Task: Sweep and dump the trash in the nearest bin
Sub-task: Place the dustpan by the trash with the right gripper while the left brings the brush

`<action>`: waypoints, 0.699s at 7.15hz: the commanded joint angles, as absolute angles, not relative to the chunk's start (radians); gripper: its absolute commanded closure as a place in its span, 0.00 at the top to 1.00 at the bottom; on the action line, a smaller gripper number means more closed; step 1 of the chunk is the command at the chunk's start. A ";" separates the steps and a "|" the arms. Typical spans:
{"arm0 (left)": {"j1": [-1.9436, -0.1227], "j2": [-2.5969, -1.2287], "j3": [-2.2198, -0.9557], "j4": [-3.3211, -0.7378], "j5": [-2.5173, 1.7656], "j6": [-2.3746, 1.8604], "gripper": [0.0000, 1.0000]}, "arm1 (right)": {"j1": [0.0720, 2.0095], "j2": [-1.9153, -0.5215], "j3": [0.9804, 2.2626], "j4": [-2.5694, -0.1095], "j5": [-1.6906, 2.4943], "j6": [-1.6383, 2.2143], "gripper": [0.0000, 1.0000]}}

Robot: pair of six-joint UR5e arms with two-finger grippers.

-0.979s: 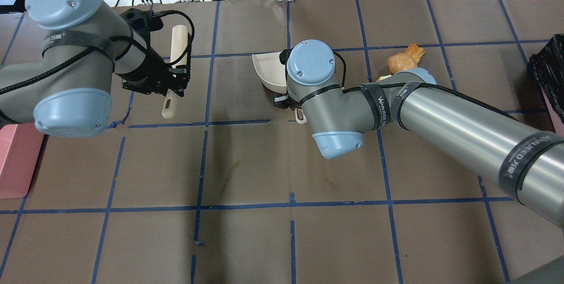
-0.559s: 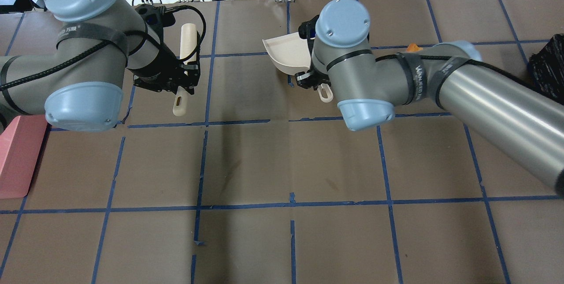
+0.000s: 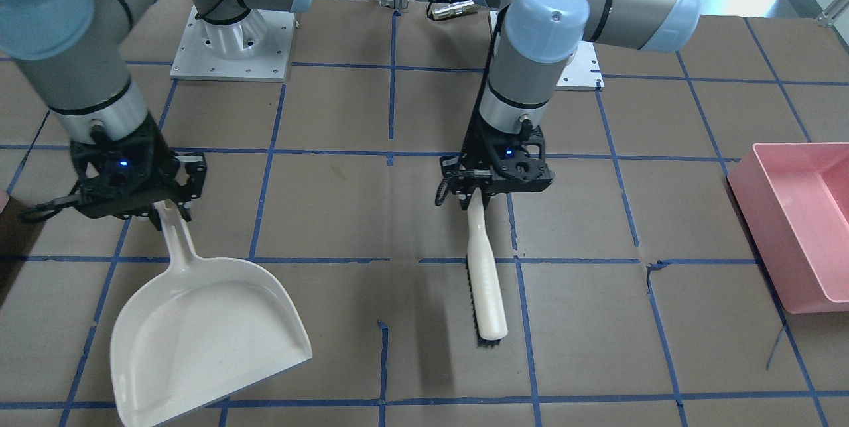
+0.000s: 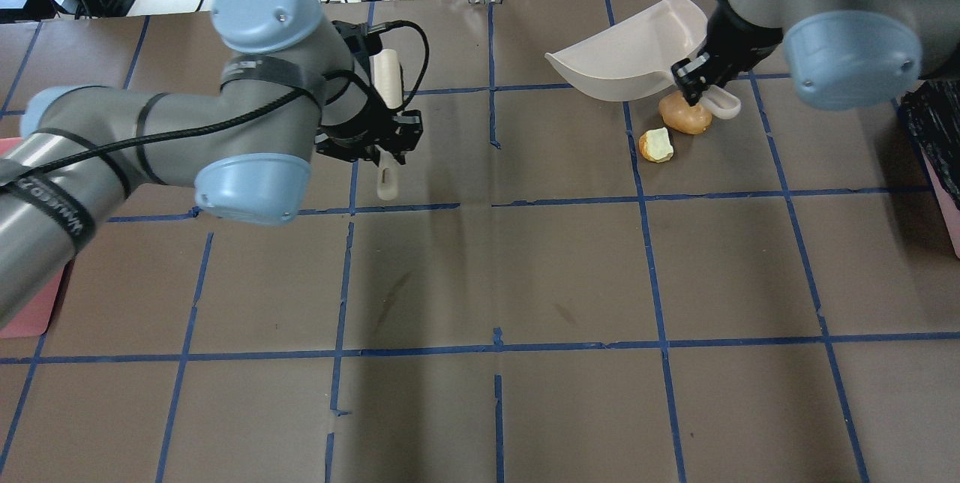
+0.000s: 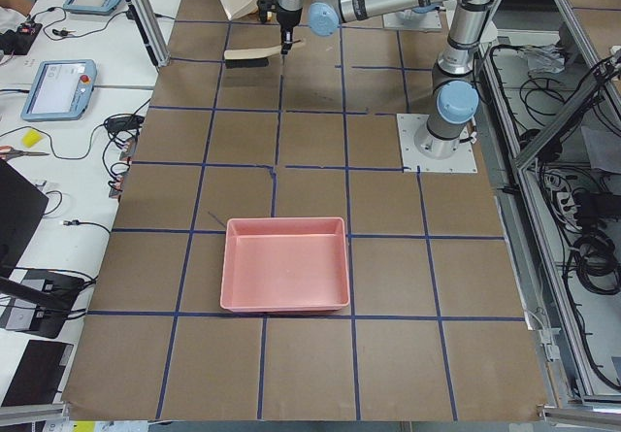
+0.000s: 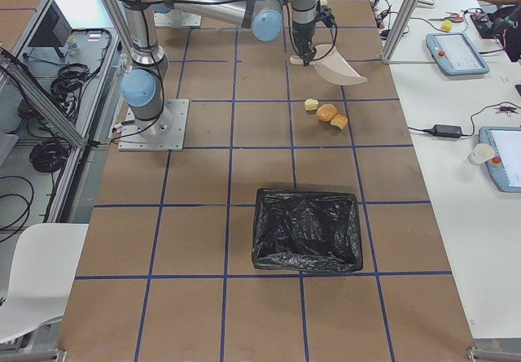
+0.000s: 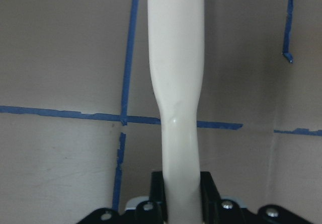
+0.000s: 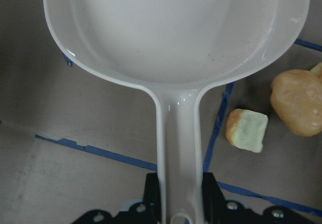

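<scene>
The trash lies right of centre at the table's far side: a tan ball (image 4: 684, 117), a pale green-yellow chunk (image 4: 657, 145) and an orange chunk (image 6: 339, 121) behind the ball. My right gripper (image 4: 697, 84) is shut on the handle of a cream dustpan (image 4: 630, 63), held tilted in the air just above and left of the ball. In the right wrist view the pan (image 8: 176, 27) fills the top, with the pale chunk (image 8: 246, 130) and the ball (image 8: 297, 103) to its right. My left gripper (image 4: 386, 144) is shut on a cream brush (image 3: 484, 281), well left of the trash.
A black-lined bin (image 6: 308, 230) stands at the table's right end, its edge (image 4: 934, 130) showing overhead. A pink bin (image 5: 286, 262) sits at the left end. Cables and tablets lie beyond the far table edge. Blue tape lines grid the brown tabletop.
My right arm carried the dustpan right and toward the far edge, uncovering the trash. My left arm moved the brush to the right, toward the table's middle.
</scene>
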State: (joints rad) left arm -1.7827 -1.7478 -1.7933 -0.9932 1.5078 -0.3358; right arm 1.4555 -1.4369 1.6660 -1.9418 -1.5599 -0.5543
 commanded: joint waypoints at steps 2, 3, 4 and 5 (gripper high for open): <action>-1.981 -1.925 -1.656 -0.945 1.509 -0.579 0.00 | 1.156 -1.448 1.645 -1.885 -1.536 -1.080 0.00; -2.027 -1.969 -1.596 -0.946 1.511 -0.586 0.00 | 1.079 -1.448 1.640 -1.870 -1.472 -1.221 0.00; -2.060 -2.026 -1.530 -0.946 1.511 -0.613 0.00 | 1.012 -1.433 1.620 -1.878 -1.470 -1.420 0.00; -2.103 -2.101 -1.460 -0.946 1.512 -0.653 0.00 | 0.962 -1.387 1.583 -1.881 -1.467 -1.597 0.00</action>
State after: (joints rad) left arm -2.0508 -2.0165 -1.5448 -0.9464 1.5111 -0.6094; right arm 1.0364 -1.4278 1.6190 -1.8784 -1.4779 -1.3705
